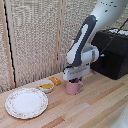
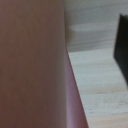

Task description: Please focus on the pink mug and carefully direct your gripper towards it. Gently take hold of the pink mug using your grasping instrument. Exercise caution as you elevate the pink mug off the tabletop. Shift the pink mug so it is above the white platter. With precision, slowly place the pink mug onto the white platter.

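The pink mug [image 1: 74, 88] stands on the wooden table, right of the small white bowl. My gripper [image 1: 76, 79] is right on top of the mug, its fingertips down at the rim. In the wrist view the mug's pink wall [image 2: 32, 65] fills more than half the picture, very close. One dark finger [image 2: 123, 47] shows at the edge, with bare wood between it and the mug wall; the other finger is hidden. The jaws look open. The white platter [image 1: 26, 103] with a speckled rim lies on the table towards the exterior view's left, apart from the mug.
A small white bowl with yellow contents [image 1: 46, 86] sits between platter and mug, with a yellow object [image 1: 55, 80] behind it. A black box [image 1: 113, 52] stands at the exterior view's right. A woven screen [image 1: 35, 40] runs behind the table.
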Motion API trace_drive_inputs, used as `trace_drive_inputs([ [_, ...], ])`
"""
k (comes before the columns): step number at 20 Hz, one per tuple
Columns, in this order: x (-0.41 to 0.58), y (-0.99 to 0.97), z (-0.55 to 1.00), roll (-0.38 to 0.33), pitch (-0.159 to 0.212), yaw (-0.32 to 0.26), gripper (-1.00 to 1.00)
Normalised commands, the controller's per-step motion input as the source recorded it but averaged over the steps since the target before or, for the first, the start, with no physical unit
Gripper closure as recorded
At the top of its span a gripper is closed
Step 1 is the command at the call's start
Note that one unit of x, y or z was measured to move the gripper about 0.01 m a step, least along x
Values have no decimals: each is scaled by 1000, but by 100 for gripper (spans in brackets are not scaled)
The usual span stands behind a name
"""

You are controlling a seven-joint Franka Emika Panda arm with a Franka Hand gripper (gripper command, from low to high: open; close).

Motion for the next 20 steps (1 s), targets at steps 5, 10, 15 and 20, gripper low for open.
trace_drive_inputs([
  [5,-29,5,69,0,-39,-6,100],
  [10,-74,21,595,20,-21,-5,100],
  [15,237,0,956,66,15,-7,100],
  [20,366,127,896,79,26,0,100],
])
